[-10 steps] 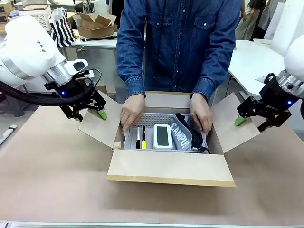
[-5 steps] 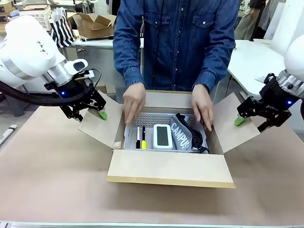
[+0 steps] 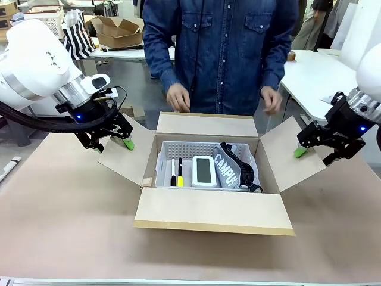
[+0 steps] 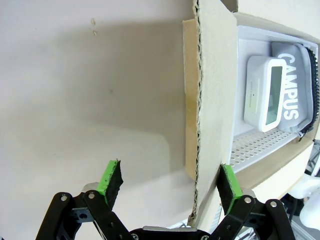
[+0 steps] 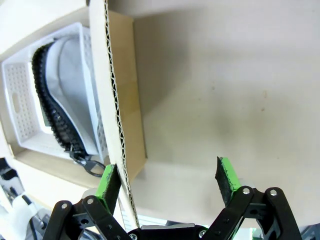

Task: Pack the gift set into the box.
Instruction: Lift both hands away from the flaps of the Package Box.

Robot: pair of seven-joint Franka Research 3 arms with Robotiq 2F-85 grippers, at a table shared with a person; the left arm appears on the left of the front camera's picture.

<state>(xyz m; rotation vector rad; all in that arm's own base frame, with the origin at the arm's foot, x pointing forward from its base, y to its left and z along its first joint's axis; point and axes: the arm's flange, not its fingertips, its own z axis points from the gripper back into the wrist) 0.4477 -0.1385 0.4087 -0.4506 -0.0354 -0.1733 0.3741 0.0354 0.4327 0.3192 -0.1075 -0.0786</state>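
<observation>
The box point(image 3: 214, 211) sits open mid-table with all four flaps spread. Inside it lies the gift set point(image 3: 190, 148), a white lattice basket holding two pens, a white device and a grey "CAMPUS" pouch. My left gripper point(image 3: 112, 145) is open astride the top edge of the left flap. In the left wrist view that flap point(image 4: 207, 75) runs between the left gripper point(image 4: 170, 182) fingers, near one pad, with the gift set point(image 4: 260, 142) beyond. My right gripper point(image 3: 314, 156) is open at the right flap point(image 5: 112, 90), whose edge passes just inside one pad of the right gripper point(image 5: 167, 180).
A person in a denim shirt stands at the far side, hands point(image 3: 178, 96) held at waist height above the box. Brown paper covers the table point(image 3: 65, 226). Behind are a small carton point(image 3: 119, 30), a striped bag point(image 3: 77, 37) and a white table point(image 3: 315, 74).
The person's hands lifted out of the box and drew back to the body, leaving the gift set inside. Both arms stayed where they were.
</observation>
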